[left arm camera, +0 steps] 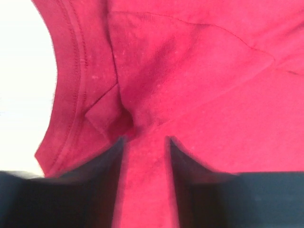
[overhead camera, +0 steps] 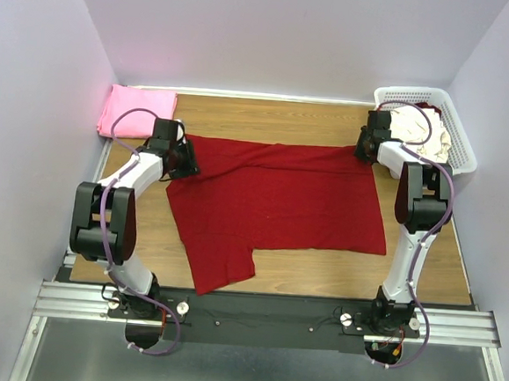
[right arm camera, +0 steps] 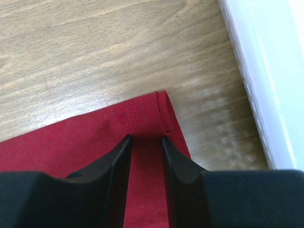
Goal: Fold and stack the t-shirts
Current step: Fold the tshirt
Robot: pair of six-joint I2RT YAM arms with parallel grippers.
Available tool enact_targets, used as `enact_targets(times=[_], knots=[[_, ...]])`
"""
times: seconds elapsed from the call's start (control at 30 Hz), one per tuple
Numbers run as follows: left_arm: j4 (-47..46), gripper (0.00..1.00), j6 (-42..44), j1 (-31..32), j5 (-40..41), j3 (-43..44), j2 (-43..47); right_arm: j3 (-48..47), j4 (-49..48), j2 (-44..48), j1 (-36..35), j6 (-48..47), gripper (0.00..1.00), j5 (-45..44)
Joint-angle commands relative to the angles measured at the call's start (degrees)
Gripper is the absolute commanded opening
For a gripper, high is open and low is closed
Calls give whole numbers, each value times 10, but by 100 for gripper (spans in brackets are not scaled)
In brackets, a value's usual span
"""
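A dark red t-shirt [overhead camera: 280, 201] lies spread on the wooden table [overhead camera: 278, 117], with one part folded over and a flap reaching toward the near edge. My left gripper [overhead camera: 184, 158] is moving above its far left part. In the left wrist view its jaws [left arm camera: 145, 138] stand apart over rumpled red cloth [left arm camera: 190, 71] beside a stitched hem. My right gripper [overhead camera: 366, 148] is at the far right corner. There its jaws [right arm camera: 146, 137] are apart, with the hemmed corner [right arm camera: 147, 111] lying flat on the wood just past the tips. A folded pink t-shirt [overhead camera: 137, 111] rests at the back left.
A white lattice basket [overhead camera: 464, 158] at the back right holds cream-white t-shirts [overhead camera: 422, 129], close to my right gripper. A white surface [right arm camera: 270, 71] borders the right wrist view. Pale walls close in the table on three sides. A metal rail [overhead camera: 262, 313] carries both arm bases.
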State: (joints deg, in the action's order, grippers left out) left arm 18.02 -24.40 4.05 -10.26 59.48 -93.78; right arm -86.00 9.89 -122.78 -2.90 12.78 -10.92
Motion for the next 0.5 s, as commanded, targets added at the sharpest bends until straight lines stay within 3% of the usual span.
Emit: enact_targets(times=[0.0,0.23,0.37,0.47], knots=[[-33,61,-15,-16,46,5,46,-8,1,-4,4,-14,38,-16],[-54,62,-20,-34,56,119,-52,-8,2,-4,4,-20,39,-12],[-32,50,-15,-34,72,220,-174,-7,1,-1,4,-21,39,-16],[-31,45,-12,-34,78,277,-218,-4,1,1,4,-23,39,-19]])
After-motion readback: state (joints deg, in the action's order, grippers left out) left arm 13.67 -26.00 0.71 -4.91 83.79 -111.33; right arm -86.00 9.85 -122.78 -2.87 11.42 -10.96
